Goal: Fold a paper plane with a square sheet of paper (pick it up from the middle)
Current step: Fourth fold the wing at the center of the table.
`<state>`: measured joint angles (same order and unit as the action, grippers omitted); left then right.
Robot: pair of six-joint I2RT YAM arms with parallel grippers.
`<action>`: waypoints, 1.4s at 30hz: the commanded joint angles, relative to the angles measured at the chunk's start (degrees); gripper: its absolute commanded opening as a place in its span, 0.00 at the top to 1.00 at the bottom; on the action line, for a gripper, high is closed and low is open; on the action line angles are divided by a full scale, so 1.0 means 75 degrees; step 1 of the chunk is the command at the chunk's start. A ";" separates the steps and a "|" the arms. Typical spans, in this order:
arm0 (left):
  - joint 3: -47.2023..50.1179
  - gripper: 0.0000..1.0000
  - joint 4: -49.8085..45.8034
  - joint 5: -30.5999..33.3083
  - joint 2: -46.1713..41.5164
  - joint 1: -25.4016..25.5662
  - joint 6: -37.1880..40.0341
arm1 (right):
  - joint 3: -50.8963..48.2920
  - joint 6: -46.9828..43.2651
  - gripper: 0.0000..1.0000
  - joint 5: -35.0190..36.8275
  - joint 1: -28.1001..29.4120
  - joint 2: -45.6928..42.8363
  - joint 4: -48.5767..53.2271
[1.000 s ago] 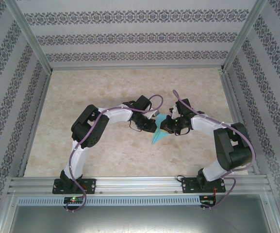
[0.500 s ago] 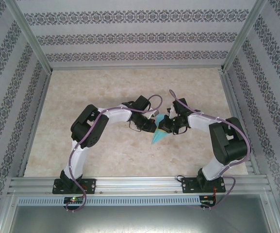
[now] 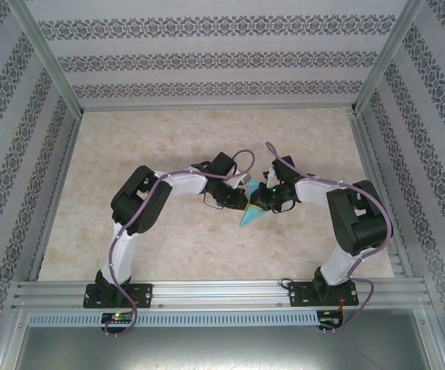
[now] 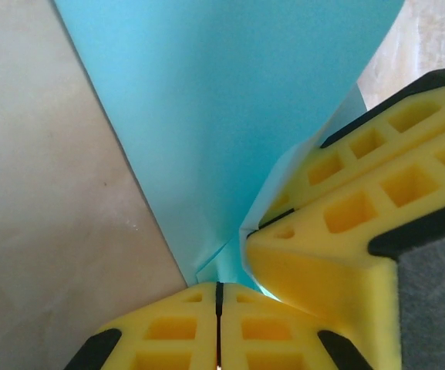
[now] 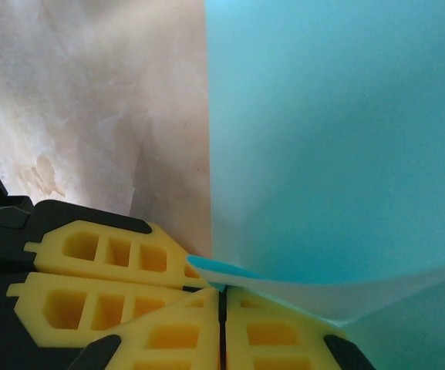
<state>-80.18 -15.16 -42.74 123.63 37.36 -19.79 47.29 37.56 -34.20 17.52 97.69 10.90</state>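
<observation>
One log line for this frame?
left gripper: shut on folded paper | right gripper: shut on folded paper | grippers: tip to tip

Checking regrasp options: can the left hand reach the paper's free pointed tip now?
Probably not yet: the left hand is shut on the paper beside the right hand; the tip itself looks unobstructed.

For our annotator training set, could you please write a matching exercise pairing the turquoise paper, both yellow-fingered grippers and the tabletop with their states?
Things:
1. light turquoise-blue folded paper
2. left gripper, yellow foam fingers
3. right gripper, yellow foam fingers
4. beige marbled tabletop

States:
A. shut on the paper from the top view's right
B. lies beneath the arms
C. pinched from two sides, tip towards the arm bases
D. shut on the paper from the top view's left

Pairs: 1-C, 2-D, 3-A, 4-B
</observation>
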 commanded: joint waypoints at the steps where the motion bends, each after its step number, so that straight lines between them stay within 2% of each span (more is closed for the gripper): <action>1: 0.0243 0.91 -0.0008 0.0086 -0.0176 -0.0072 -0.0061 | 0.0187 0.0072 0.91 -0.0187 0.0093 0.0212 -0.0172; 10: 0.0355 0.90 0.0063 0.0016 -0.0616 -0.0107 -0.0173 | 0.0152 0.0030 0.91 -0.0175 0.0119 0.0311 -0.0174; 17: 0.0460 0.84 0.0228 -0.0145 -0.0777 -0.0108 -0.0354 | 0.0115 0.0054 0.91 -0.0186 0.0129 0.0334 -0.0230; 23: 0.0639 0.72 0.0171 -0.0069 -0.1066 -0.0118 -0.0397 | 0.0105 0.0109 0.90 -0.0288 0.0137 0.0393 -0.0340; 30: 0.0934 0.62 0.0512 -0.0205 -0.1163 -0.0078 -0.0646 | 0.0085 0.0148 0.90 -0.0359 0.0142 0.0358 -0.0406; 38: 0.0911 0.62 0.0342 -0.0170 -0.1003 0.0091 -0.0471 | 0.0015 0.0296 0.89 -0.0548 0.0131 0.0264 -0.0558; 42: 0.0856 0.67 0.0246 -0.0061 -0.0847 0.0130 -0.0414 | -0.0018 0.0309 0.89 -0.0566 0.0125 0.0219 -0.0577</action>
<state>-73.82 -13.26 -43.07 116.62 37.78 -23.42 47.72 39.24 -37.17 17.89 99.59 7.18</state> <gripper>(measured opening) 0.339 0.109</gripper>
